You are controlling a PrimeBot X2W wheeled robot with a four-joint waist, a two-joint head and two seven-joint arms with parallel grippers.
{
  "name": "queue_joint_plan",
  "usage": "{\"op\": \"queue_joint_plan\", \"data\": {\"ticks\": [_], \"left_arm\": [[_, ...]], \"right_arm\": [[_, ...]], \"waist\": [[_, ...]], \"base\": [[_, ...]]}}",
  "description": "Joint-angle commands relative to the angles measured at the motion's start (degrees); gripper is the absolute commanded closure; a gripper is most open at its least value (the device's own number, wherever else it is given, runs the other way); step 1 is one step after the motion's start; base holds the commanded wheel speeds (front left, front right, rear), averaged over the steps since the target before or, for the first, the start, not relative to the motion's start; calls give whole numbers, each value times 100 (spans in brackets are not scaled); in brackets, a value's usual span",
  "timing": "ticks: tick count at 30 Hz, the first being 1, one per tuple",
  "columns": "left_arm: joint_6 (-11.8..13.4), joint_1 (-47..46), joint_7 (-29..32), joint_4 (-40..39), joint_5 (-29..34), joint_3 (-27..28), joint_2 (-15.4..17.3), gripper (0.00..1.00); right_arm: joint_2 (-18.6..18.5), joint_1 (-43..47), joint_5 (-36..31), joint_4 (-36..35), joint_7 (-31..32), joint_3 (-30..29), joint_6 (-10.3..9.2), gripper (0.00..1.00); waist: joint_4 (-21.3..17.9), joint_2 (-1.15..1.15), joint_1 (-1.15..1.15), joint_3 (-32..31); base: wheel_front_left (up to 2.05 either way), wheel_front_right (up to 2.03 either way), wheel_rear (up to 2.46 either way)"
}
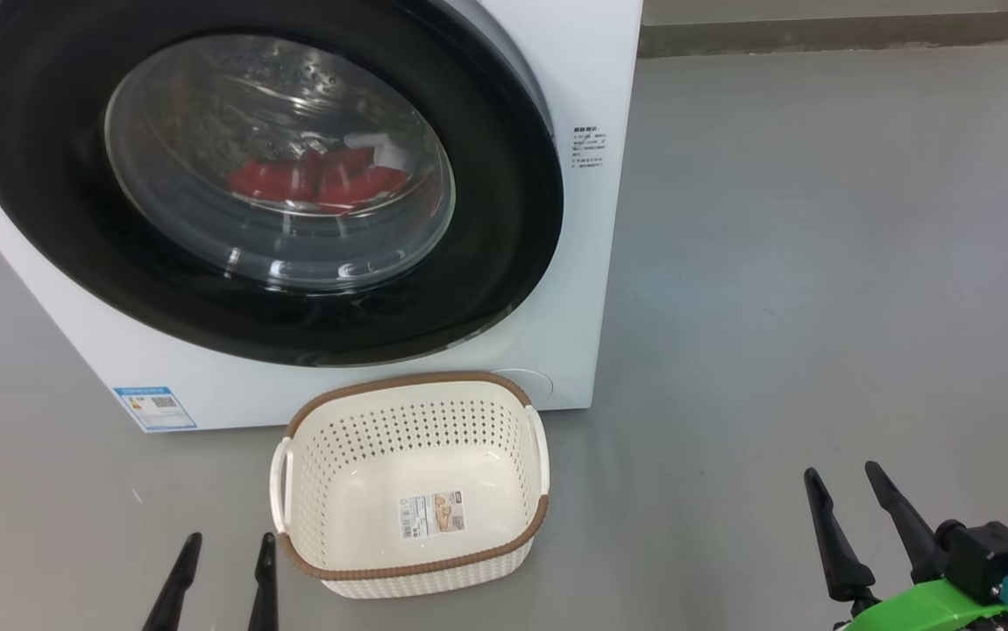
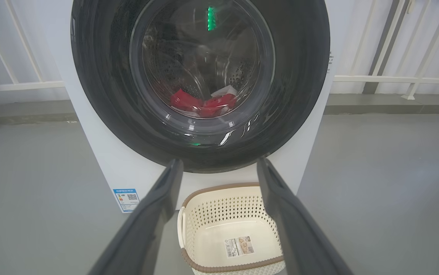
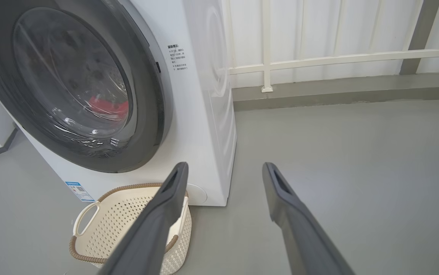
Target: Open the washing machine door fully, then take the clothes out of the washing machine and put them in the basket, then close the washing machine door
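- Head view: the washing machine stands on the grey floor, front toward the robot. The washing machine door looks shut and flush to that front, so the first step is judged not yet begun.
- The clothes lie red, with a white patch, low in the drum behind the door glass. The basket sits empty on the floor just before the machine's foot, its long side along the front.
- The left pincer shows at the lower left, just beside the basket, fingers apart and holding nothing. The right pincer is at the lower right, well apart from the basket, likewise spread and empty.
- Left wrist view: the door lies straight ahead and above the spread fingers, with the basket low between them. The door is round, so no long axis guides the approach.
- Right wrist view: this arm faces the machine's front right corner, with the door up and to its left. A small dark notch sits by the door's right rim, possibly the catch, though it is too small to tell.
- Judgement: the left arm is nearer the door's middle and the right arm nearer that right rim, so the edge that swings free decides the arm.
- Room: the smooth floor runs to a raised kerb and a white railing at its far edge.
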Motion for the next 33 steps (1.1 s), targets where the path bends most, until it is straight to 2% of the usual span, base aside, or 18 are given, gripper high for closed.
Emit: {"op": "queue_joint_plan", "data": {"ticks": [1,14,16,17,25,33], "left_arm": [[-12,-127,-70,-139,11,221,24,0],[-56,-148,-70,-126,-40,264,13,0],[-52,-151,-70,-129,-45,232,13,0],[-47,-153,-70,-133,-48,215,13,0],[17,-187,-70,-186,-108,121,12,0],[34,-332,-70,-205,-151,-2,12,0]], "right_arm": [[-91,-26,-27,-146,-70,73,3,0],[-57,-6,-15,-296,-70,-25,3,0],[-31,-28,63,-339,-70,10,3,61],[-5,-41,165,-346,-70,32,3,100],[56,-434,702,-571,-70,251,3,100],[104,-1445,1224,-552,-70,390,3,100]], "waist": [[4,0,0,5],[-5,0,0,-3],[1,0,0,-4],[5,0,0,-4],[33,0,0,71],[141,0,0,209]], "base": [[0,0,0],[0,0,0],[0,0,0],[0,0,0],[0,0,0],[0,0,0]]}}
